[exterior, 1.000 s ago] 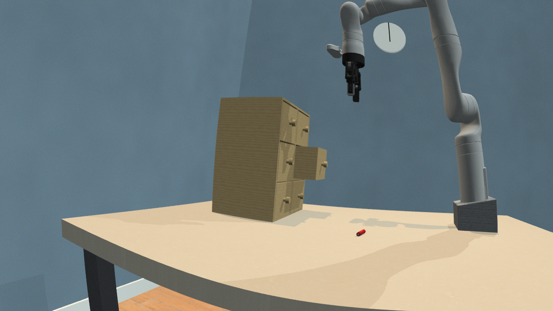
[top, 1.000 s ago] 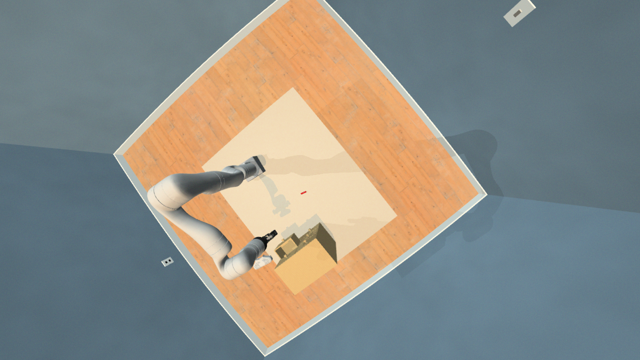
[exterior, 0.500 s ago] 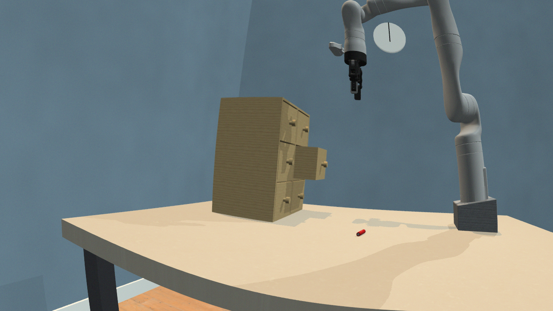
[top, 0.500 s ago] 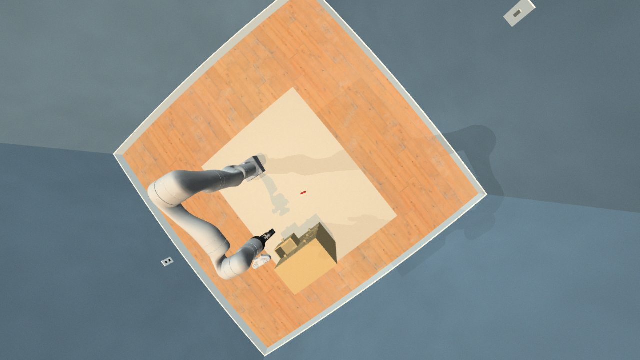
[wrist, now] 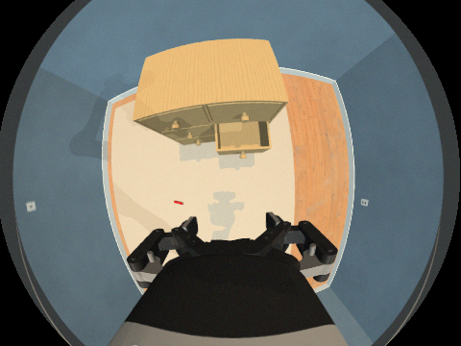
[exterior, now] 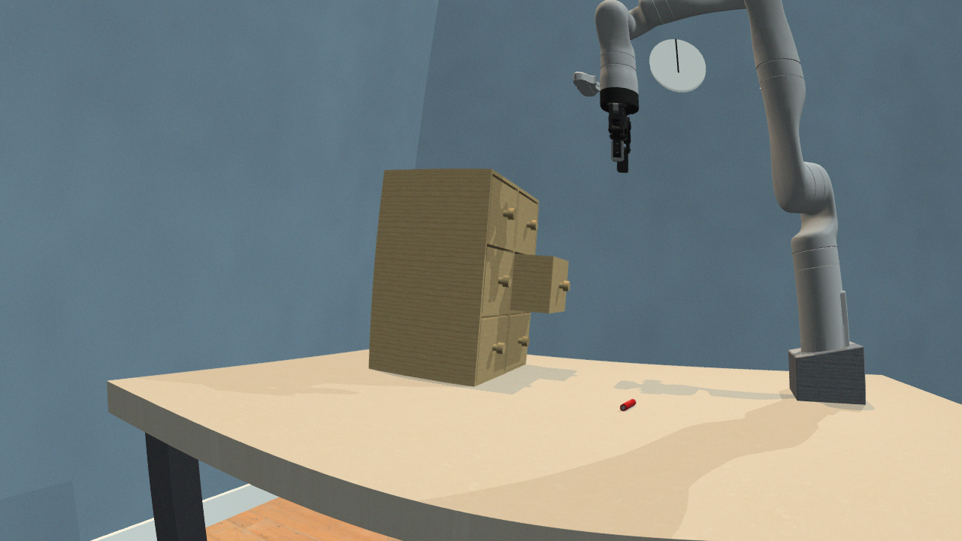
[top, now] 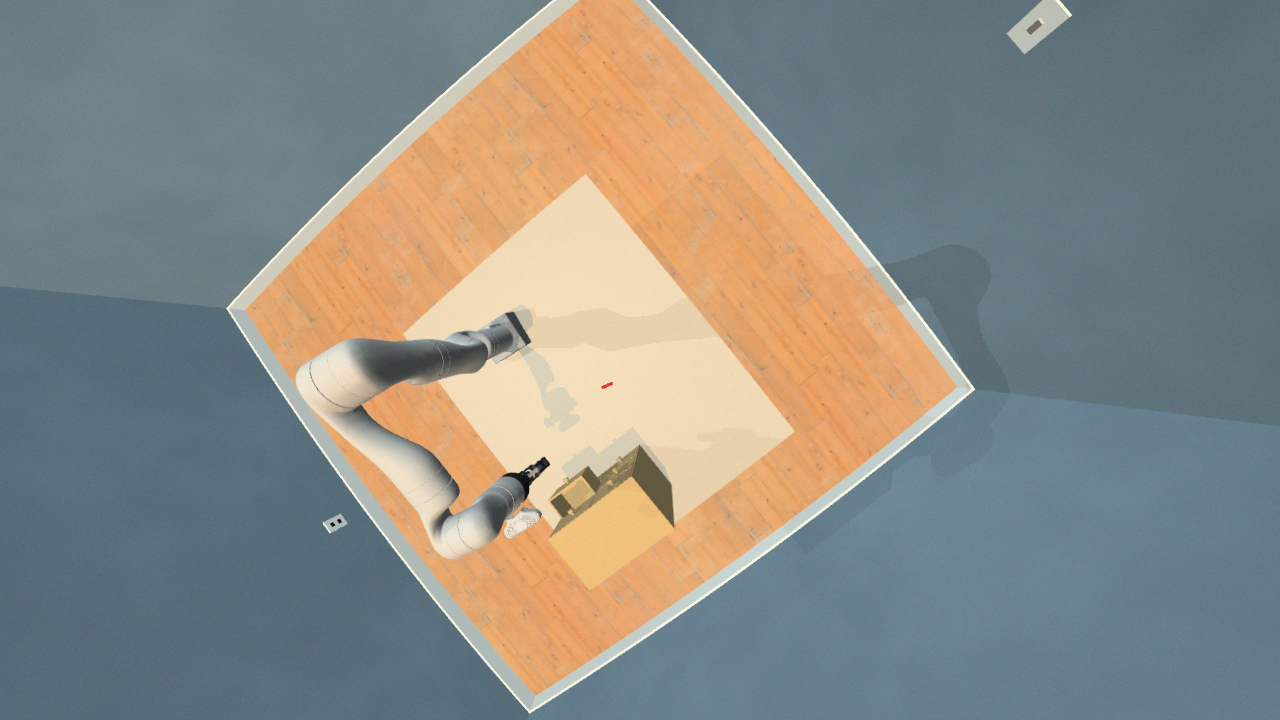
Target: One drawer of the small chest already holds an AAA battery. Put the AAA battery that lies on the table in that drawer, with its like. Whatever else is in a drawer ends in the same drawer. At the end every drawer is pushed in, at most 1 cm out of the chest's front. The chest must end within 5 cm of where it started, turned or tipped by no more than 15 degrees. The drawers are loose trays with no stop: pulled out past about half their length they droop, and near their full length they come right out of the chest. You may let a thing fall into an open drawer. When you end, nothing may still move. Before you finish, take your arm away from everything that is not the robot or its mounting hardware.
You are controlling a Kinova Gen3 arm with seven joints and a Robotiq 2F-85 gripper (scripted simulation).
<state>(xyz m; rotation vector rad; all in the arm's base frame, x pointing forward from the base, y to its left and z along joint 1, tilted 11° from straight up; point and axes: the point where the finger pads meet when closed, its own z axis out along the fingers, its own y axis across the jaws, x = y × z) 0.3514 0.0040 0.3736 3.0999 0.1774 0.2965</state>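
The table is the largest piece, and it carries the chest, which stands upright. The robot arm has its base in front of the chest, well apart from it, on a dark mounting block. From there the arm rises, bends over at the top, and its last part comes down in front of the chest, with the wrist directed downward. The chest has six drawers, in three rows and two columns. The middle drawer of the right column, as one faces the fronts, is pulled out of the chest; the other five sit in it.

The gripper hangs in the air in front of the chest, higher than the pulled-out drawer and apart from it. Its two fingers are spread fully and hold nothing. The red battery lies on its side on the table, in front of the chest and well apart from it. It is much lower than the gripper, and in the wrist view it appears to the left of the space between the fingers. Any writing on the battery is too small to read.

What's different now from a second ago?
The black two-fingered claw has risen slightly and drawn a little away from the wooden chest. Nothing was grasped or released. The chest, its pulled-out middle drawer and the red cylindrical battery stayed put.
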